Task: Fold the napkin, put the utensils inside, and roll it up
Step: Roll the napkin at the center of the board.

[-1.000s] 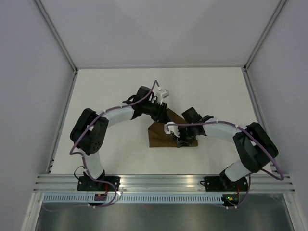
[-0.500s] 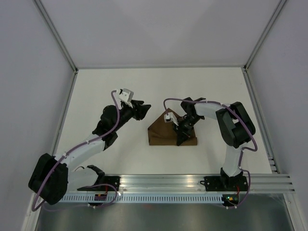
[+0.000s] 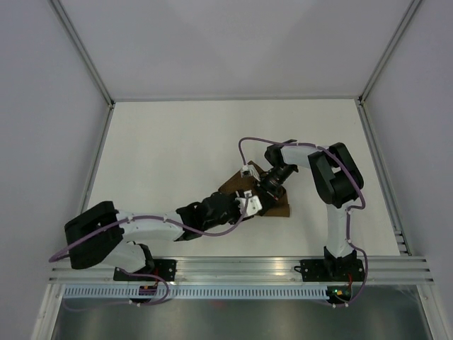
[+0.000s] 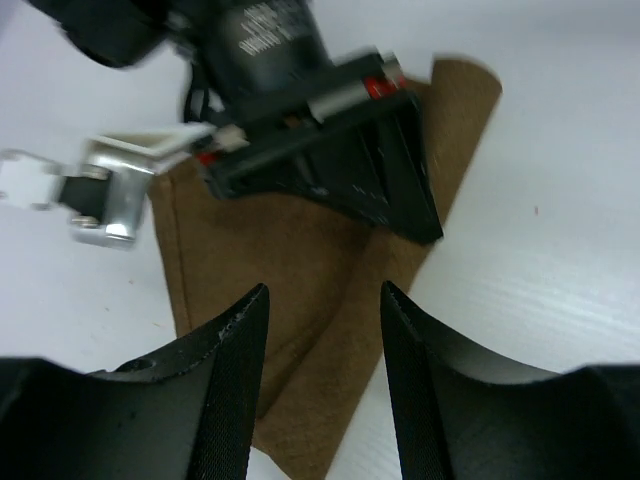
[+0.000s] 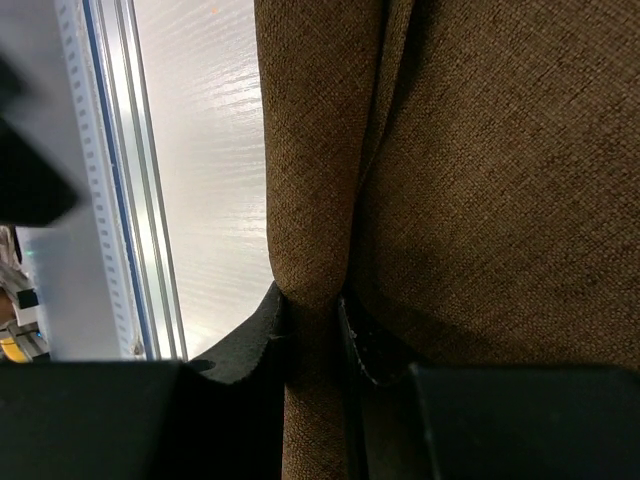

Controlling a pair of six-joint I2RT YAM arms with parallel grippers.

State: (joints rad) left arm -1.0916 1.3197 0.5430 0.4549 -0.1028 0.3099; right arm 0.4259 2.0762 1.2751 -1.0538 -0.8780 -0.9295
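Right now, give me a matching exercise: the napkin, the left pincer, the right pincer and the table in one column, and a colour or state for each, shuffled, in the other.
Column one:
1. napkin
2. left pincer
3. right pincer
4. table

Column two:
A. white
B. shut on a fold of the napkin
C. dark brown
D. open, gripping nothing

Pairs: 1-C, 2-D, 3-B, 4-A
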